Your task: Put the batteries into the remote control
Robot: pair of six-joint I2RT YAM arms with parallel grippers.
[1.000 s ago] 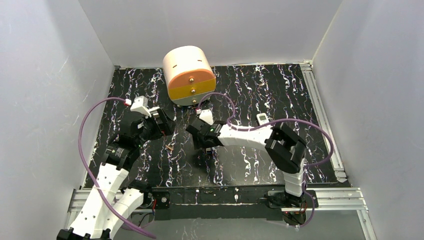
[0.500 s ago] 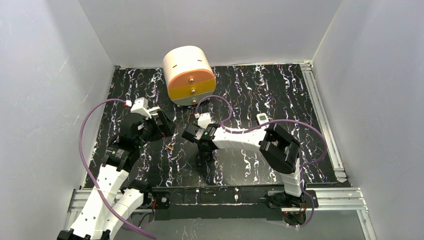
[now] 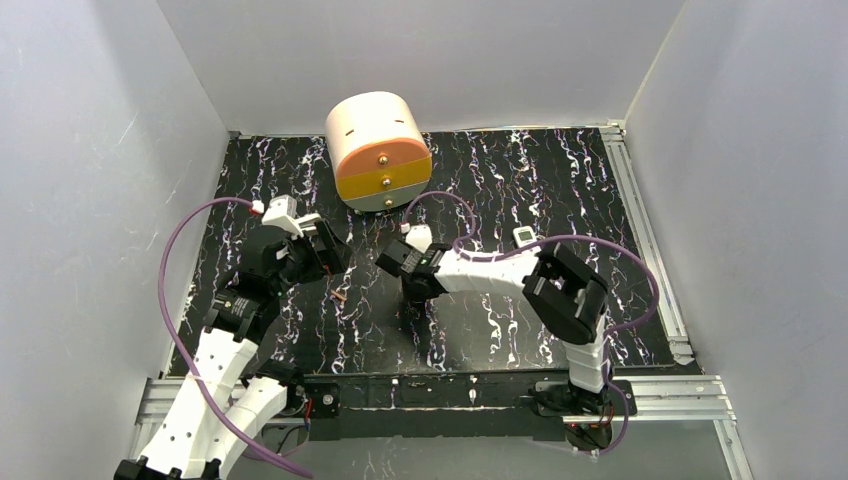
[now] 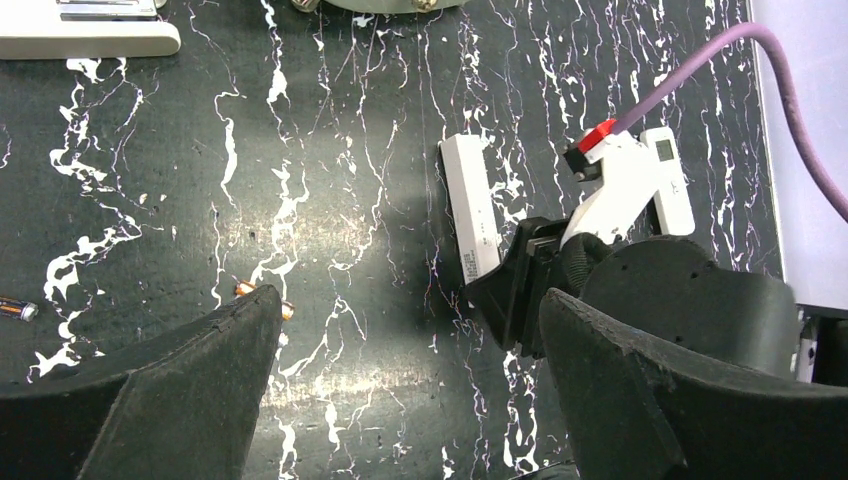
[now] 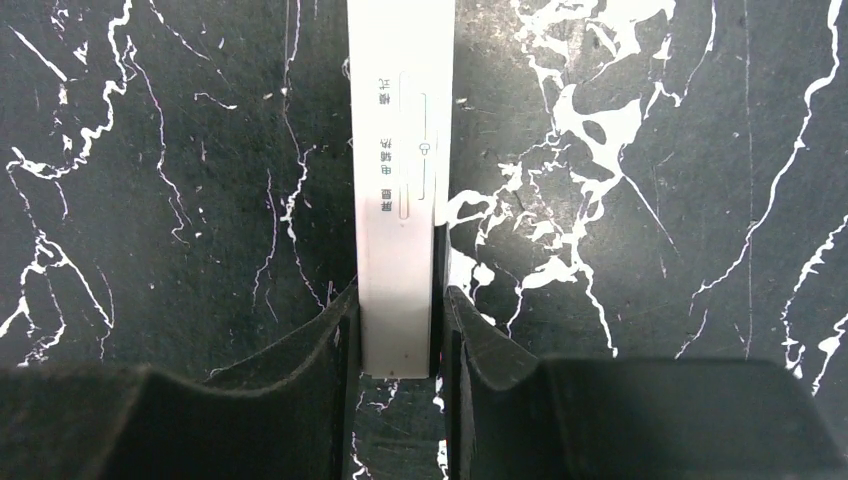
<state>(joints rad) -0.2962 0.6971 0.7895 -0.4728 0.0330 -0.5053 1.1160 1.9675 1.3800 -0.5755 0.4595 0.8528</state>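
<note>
The remote control (image 3: 524,237) is a small white handset lying at the right of the mat, and it also shows in the left wrist view (image 4: 668,185). A coppery battery (image 3: 340,296) lies between the arms; in the left wrist view it (image 4: 266,298) shows just past my left fingertip, and a second battery (image 4: 14,310) lies at the left edge. My left gripper (image 4: 410,350) is open and empty, well above the mat (image 3: 328,262). My right gripper (image 5: 398,305) is shut on the end of a long narrow white bar (image 5: 400,190), which lies flat on the mat (image 4: 474,215).
A round cream drawer unit (image 3: 378,150) with orange and yellow fronts stands at the back centre. A flat white piece (image 4: 90,38) lies near it on the left. White walls close in three sides. A purple cable (image 3: 590,250) loops over the right arm.
My right gripper shifted a little to the left and then back to the right, staying low on the white bar. The left arm has not moved.
</note>
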